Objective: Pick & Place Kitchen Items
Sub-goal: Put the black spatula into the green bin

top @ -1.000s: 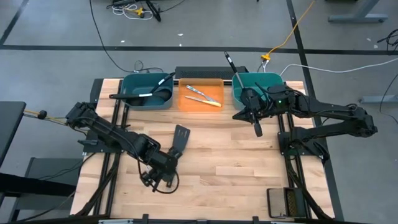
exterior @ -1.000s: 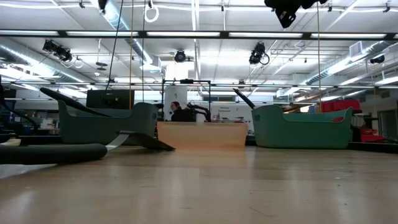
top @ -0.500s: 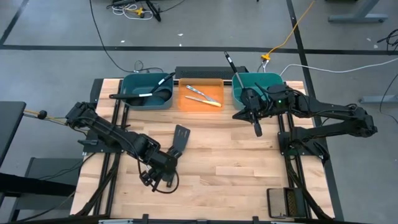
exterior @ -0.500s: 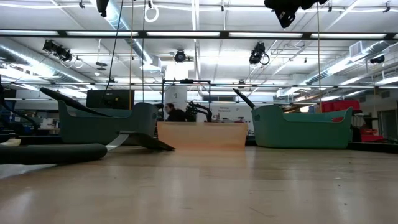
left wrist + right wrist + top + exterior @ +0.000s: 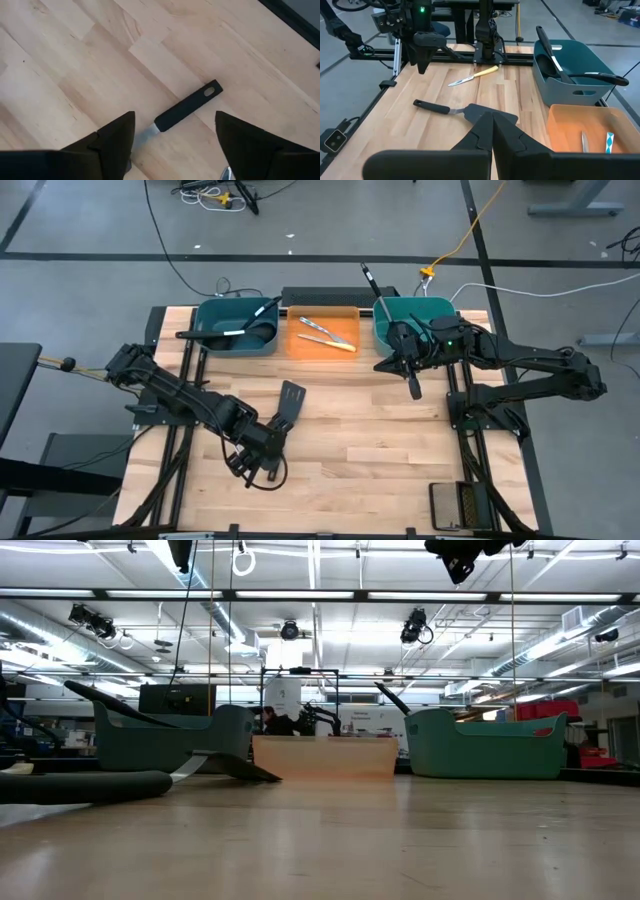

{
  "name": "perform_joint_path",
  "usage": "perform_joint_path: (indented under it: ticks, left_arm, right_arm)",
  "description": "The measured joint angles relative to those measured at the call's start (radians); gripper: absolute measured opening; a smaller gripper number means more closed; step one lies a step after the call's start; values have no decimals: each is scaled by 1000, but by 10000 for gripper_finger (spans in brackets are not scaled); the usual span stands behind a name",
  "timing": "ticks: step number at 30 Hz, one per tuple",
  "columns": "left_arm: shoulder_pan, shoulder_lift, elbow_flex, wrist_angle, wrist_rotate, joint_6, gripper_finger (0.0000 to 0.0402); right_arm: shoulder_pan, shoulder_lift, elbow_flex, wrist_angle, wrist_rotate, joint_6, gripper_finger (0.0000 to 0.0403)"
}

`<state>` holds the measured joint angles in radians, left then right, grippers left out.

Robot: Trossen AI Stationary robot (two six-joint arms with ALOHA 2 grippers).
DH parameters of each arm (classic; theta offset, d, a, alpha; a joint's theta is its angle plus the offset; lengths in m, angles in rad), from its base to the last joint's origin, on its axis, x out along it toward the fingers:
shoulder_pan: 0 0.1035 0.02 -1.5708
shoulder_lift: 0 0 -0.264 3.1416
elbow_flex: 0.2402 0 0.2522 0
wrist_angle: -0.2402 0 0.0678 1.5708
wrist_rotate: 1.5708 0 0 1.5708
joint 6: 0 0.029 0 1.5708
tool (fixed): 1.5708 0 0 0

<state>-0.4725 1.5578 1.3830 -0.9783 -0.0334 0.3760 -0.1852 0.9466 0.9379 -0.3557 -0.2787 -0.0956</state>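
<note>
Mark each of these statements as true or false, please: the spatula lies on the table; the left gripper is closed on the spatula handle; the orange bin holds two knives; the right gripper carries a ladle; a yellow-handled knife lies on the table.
1. The spatula lies on the table, outside every bin. True.
2. The left gripper is closed on the spatula handle. False: its fingers are open, with the handle showing below the gap, not gripped.
3. The orange bin holds two knives. True.
4. The right gripper carries a ladle. False: it is shut with nothing between the fingers.
5. A yellow-handled knife lies on the table. True; the right wrist view shows it.
</note>
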Motion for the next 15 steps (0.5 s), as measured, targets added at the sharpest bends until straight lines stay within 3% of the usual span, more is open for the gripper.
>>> perform_joint_path:
  ticks: [6, 15]
  left_arm:
    - [0, 0, 0, 0, 0, -3, 323]
    - [-6, 47, -2, -9, 29, 31, 325]
  right_arm:
    - [0, 0, 0, 0, 0, 0, 5]
    - [0, 0, 0, 1, -1, 2, 5]
